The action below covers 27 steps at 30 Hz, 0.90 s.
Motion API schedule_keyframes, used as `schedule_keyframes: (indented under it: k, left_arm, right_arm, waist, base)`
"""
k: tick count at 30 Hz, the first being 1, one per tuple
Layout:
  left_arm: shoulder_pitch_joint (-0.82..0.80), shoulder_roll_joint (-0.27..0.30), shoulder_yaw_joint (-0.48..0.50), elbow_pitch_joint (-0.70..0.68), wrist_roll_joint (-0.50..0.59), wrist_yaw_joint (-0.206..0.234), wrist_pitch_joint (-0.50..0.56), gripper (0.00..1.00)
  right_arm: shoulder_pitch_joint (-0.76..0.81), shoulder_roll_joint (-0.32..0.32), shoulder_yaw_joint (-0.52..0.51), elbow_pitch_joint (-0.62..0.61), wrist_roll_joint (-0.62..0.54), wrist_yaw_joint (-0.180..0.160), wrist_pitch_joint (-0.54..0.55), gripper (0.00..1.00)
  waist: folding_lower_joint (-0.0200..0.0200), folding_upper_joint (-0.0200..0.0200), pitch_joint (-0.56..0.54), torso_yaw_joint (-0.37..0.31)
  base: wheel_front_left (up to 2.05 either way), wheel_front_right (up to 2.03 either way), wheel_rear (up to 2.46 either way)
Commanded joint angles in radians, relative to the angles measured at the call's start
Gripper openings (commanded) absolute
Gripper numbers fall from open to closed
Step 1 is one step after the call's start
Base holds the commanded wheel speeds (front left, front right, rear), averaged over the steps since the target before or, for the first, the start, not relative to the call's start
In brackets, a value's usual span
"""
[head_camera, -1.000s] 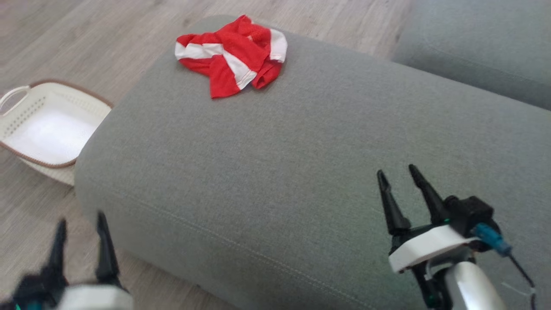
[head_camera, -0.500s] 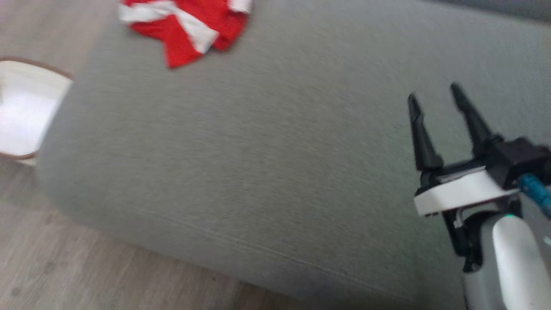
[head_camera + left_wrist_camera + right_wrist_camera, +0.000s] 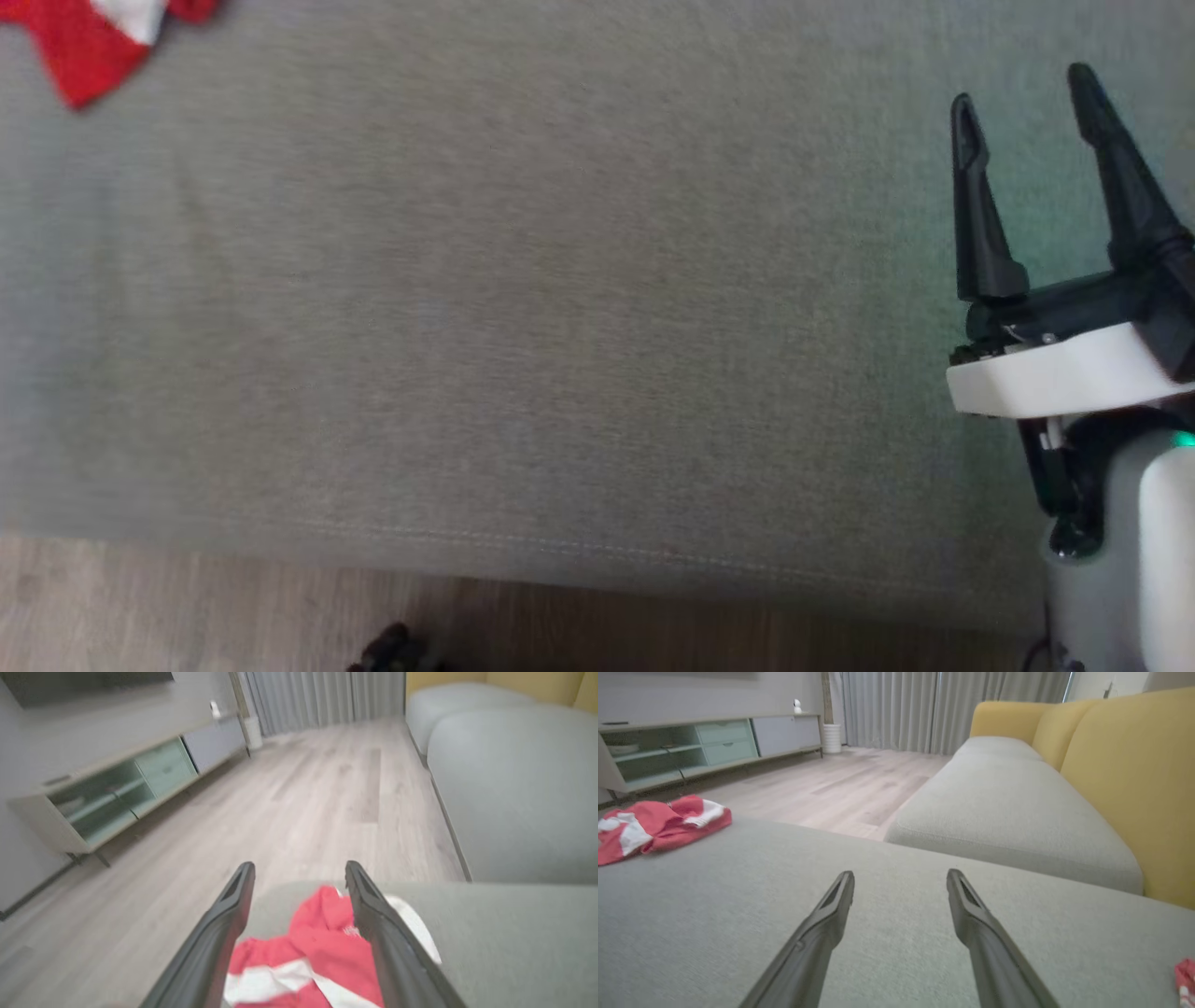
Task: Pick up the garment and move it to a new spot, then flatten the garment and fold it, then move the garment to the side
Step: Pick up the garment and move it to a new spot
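Crumpled red garment with white stripes [image 3: 84,51] is located at the far left of the head view, lying on the wide grey fabric cushion [image 3: 560,327] and cut off by the frame edge. In the right wrist view the garment [image 3: 658,823] is seen bunched at the cushion's far left edge, with pale wood-plank floor [image 3: 840,784] beyond it.

Right gripper [image 3: 1024,89] is held over the right side of the cushion, well apart from the garment. Its fingers are spread wide and nothing is between them; the same is seen in its own view [image 3: 900,876].

Left gripper [image 3: 300,867] is also spread wide. The garment [image 3: 322,942] is framed in the gap between its two fingers, lying on the cushion. The frame is blurred, so contact cannot be told.

Background: a second grey seat cushion with yellow backrest [image 3: 1008,798] is seen far right, and a low cabinet with pale green fronts [image 3: 691,742] and grey curtains [image 3: 924,709] far left and centre. A small red-and-white scrap [image 3: 1185,975] is seen at the near right edge of the right wrist view, too cropped to identify.
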Motion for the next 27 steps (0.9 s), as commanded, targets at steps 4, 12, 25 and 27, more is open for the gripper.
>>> schedule_keyframes:
  k: [4,12,25,27]
  left_arm:
    - [-0.032,-0.001,-0.006,0.101,-0.016,-0.033,0.015,1.0]
    - [-0.025,-0.049,-0.024,0.286,-0.04,-0.048,0.033,1.0]
    - [-0.072,-0.038,-0.041,0.371,-0.02,-0.073,-0.068,0.0]
    - [-0.082,-0.032,-0.053,0.366,-0.009,-0.083,-0.08,0.0]
  right_arm:
    - [-0.002,0.0,0.006,-0.074,-0.021,0.007,0.02,1.0]
    - [0.001,0.0,-0.016,-0.116,-0.037,0.007,0.031,1.0]
    - [-0.003,0.0,-0.022,-0.053,0.011,0.007,-0.019,1.0]
    - [-0.001,0.0,-0.027,-0.029,0.024,0.007,-0.032,1.0]
  waist:
    - [-0.0003,0.0,0.109,-0.072]
    - [-0.0003,0.0,0.149,-0.085]
    - [-0.0003,0.0,0.06,-0.085]
    - [-0.0003,0.0,0.023,-0.089]
  base:
    - [0.0,0.0,0.0]
    - [0.0,0.0,0.0]
    - [0.0,0.0,0.0]
    - [0.0,0.0,0.0]
